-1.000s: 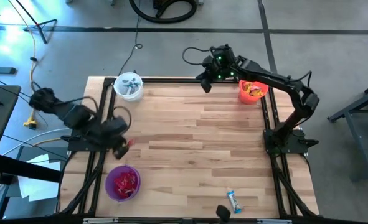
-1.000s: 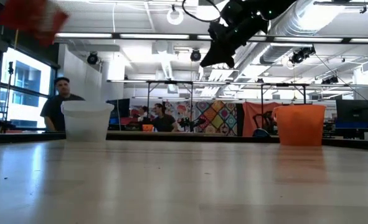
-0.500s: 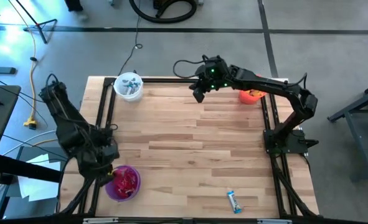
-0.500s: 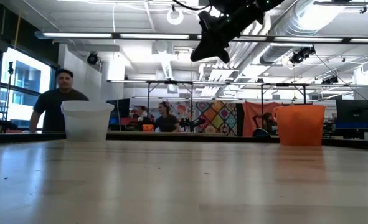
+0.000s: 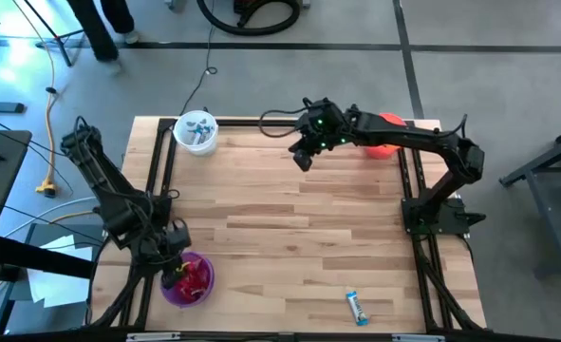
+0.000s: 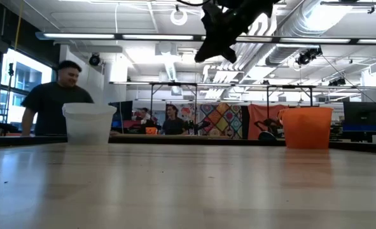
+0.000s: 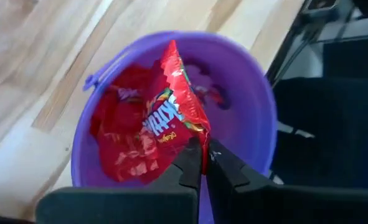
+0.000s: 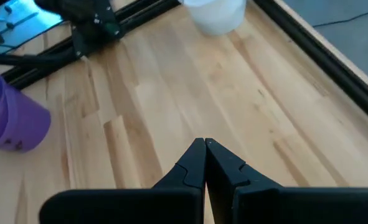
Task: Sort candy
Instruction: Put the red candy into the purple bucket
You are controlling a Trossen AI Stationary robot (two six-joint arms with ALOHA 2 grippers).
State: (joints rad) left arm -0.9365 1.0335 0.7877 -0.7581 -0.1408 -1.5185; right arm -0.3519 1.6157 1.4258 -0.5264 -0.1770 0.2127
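Note:
My left gripper (image 5: 173,275) hangs over the purple bucket (image 5: 193,280) at the table's near left, shut on a red candy packet (image 7: 174,106). More red candy (image 7: 124,152) lies inside that bucket (image 7: 246,93). My right gripper (image 5: 302,160) is shut with nothing in it. It is high over the far middle of the table (image 6: 214,51), left of the orange bucket (image 5: 386,144). One light-blue candy (image 5: 357,307) lies flat on the table near its near edge. My left gripper pinches the red packet by its near end (image 7: 199,142) between its two fingers. The fingers slant down from the table's left. The packet sticks out past the fingertips, edge-on, over the bucket's opening and above the candy inside.
A white bucket (image 5: 196,131) with light-blue candy stands at the far left corner. My right arm partly covers the orange bucket. Black frame rails (image 5: 157,180) run along the table's sides. A person (image 6: 54,95) stands beyond the far left.
My left gripper has carried the red packet toward the near edge and down, and now holds it over the purple bucket. My right gripper, still shut, has swung toward the table's near edge.

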